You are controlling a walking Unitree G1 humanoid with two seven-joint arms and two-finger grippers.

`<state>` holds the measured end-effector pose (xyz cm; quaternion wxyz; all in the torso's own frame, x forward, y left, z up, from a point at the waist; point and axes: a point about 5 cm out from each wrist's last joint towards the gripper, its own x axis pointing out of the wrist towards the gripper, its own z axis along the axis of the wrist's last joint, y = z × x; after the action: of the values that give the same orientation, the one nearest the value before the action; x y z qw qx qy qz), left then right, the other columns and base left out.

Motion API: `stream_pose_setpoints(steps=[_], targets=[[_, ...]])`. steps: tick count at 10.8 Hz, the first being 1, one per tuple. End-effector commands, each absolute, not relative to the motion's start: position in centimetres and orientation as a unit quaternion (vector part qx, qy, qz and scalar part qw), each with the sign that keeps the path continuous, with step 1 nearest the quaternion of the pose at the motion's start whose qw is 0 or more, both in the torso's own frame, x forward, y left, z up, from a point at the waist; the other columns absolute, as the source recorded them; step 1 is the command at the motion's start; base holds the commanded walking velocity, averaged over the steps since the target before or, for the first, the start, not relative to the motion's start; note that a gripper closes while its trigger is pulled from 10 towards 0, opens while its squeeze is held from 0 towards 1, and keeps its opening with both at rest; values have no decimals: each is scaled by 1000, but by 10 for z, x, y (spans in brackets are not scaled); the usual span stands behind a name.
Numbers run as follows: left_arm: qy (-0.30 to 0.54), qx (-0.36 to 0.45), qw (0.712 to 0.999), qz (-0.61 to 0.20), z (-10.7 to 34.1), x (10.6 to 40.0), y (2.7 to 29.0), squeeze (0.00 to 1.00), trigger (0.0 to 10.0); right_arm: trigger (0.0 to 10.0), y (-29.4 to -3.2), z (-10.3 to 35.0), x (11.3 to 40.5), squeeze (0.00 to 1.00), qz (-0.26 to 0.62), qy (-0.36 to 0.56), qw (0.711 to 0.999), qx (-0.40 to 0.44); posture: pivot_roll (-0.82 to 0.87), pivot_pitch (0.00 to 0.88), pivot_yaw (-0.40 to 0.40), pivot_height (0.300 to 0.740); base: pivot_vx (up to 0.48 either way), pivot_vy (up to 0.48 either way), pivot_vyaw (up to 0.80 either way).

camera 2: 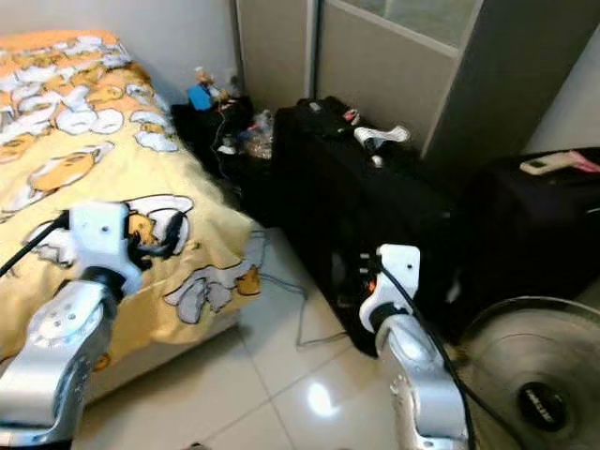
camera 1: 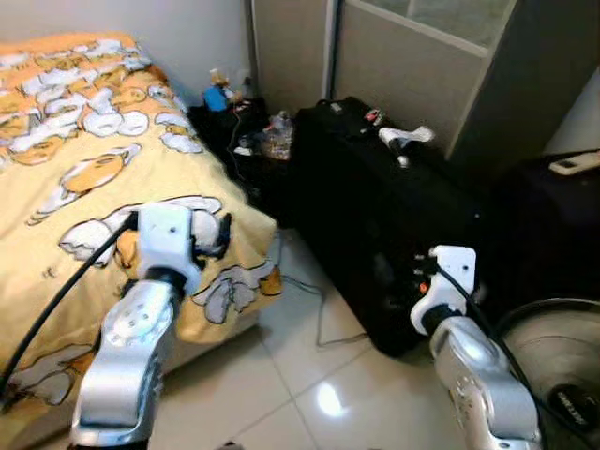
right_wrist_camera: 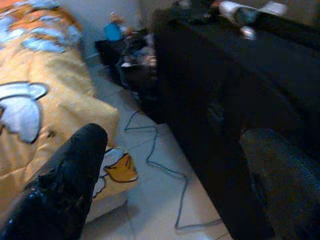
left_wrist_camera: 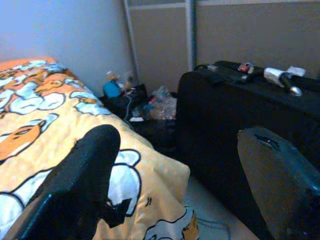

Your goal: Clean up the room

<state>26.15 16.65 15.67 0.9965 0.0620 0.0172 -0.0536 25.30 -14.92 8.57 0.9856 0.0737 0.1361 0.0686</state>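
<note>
My left gripper [left_wrist_camera: 175, 170] is raised over the corner of the bed [camera 1: 66, 141], fingers [left_wrist_camera: 82, 170] spread wide apart, nothing between them. My right gripper [right_wrist_camera: 175, 175] is held low in front of the black suitcase [camera 1: 375, 216], also spread open and empty.

Bed: yellow cover with a white-and-orange cartoon print, its corner hanging down toward the tiled floor [camera 1: 281, 375].

Suitcase: large, black, standing just beside the bed's foot with a narrow strip of floor between. On its top lie a white handheld device with a dark handle [camera 1: 403, 139] and a small red-and-white item [camera 1: 373, 116], too small to identify.

Clutter [camera 1: 253, 131]: in the corner between bed and suitcase, against the wall, on and around a dark low stand. I can make out a blue object [camera 1: 216, 97], a crumpled clear plastic wrapper [camera 1: 277, 136] and some white bits; the rest is unclear.

A thin grey cable [right_wrist_camera: 160, 165] trails from the clutter across the floor along the suitcase base.

A fan [camera 1: 553, 375] stands at my right, near the right arm. Behind it, a second dark case [camera 2: 534, 216] carries a white remote [camera 2: 548, 162].
</note>
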Motion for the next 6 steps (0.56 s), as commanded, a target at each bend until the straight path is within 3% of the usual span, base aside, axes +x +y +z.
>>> stream_pose_setpoints(steps=[1, 6], targets=[[23, 63, 997, -47, 154, 261, 169, 0, 10000, 10000, -142, 92, 255, 0, 95, 117, 986, 69, 9, 0, 31, 740, 289, 0, 800], [28, 64, 997, -35, 149, 256, 175, 0, 10000, 10000, -134, 96, 257, 0, 141, 105, 983, 56, 33, 0, -1, 740, 346, 0, 800]])
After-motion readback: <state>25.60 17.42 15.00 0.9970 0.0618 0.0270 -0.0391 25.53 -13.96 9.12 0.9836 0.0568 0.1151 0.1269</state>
